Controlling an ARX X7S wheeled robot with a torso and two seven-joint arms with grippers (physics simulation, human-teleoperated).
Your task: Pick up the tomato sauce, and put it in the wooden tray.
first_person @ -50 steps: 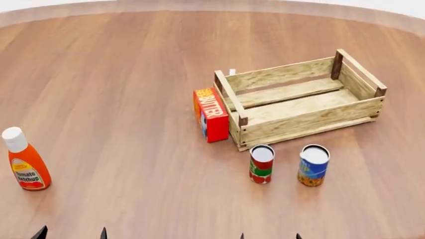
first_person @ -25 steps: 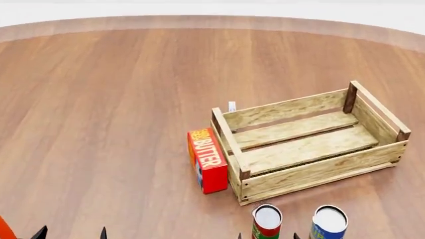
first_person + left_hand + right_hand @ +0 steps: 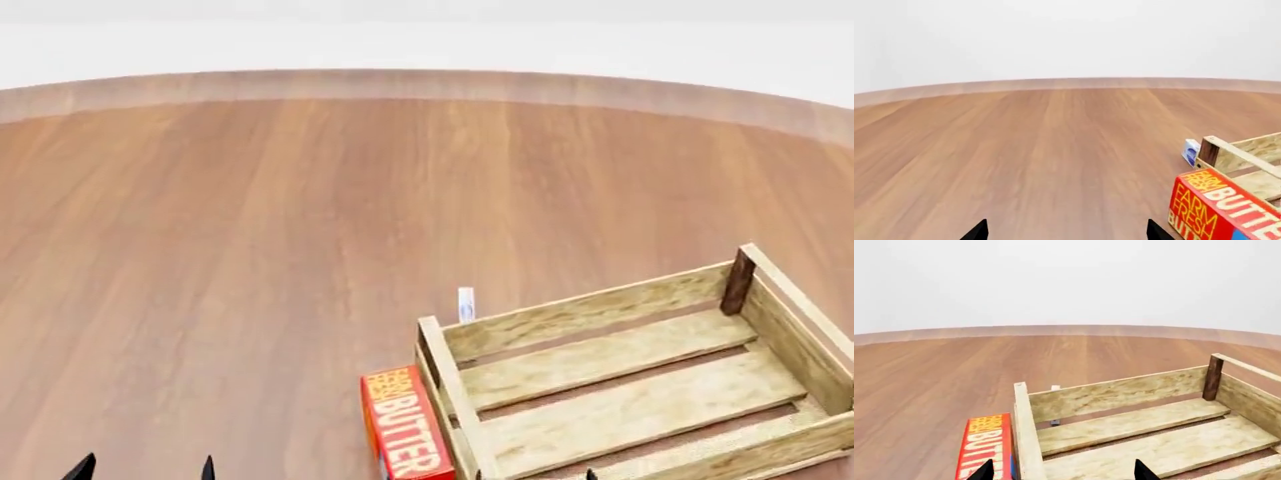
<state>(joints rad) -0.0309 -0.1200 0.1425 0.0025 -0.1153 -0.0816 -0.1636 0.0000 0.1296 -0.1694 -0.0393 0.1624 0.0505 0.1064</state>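
The tomato sauce is not showing in any of the three views, so its place cannot be told from here. The wooden tray (image 3: 641,380) is sitting on the brown wood-grain tabletop (image 3: 240,250) with its open side up, its slatted floor bare; in the head view it is reaching off the lower right edge. A red butter box (image 3: 403,430) is lying on its side just beside the tray's short left end, its printed face turned upward and outward; whether box and tray are touching cannot be told. A small white and blue object (image 3: 465,303) is lying just behind the tray's far left corner post, too small to identify.

The left fingers (image 3: 981,232) are showing only as two dark tips, set wide apart, with nothing between them; the butter box (image 3: 1221,207) and the tray's corner (image 3: 1234,157) are appearing off to one side of them. The right fingers (image 3: 986,471) are likewise showing as two dark tips spread wide and holding nothing, facing the tray's (image 3: 1121,400) interior, with the butter box (image 3: 986,442) alongside the tray's near end.
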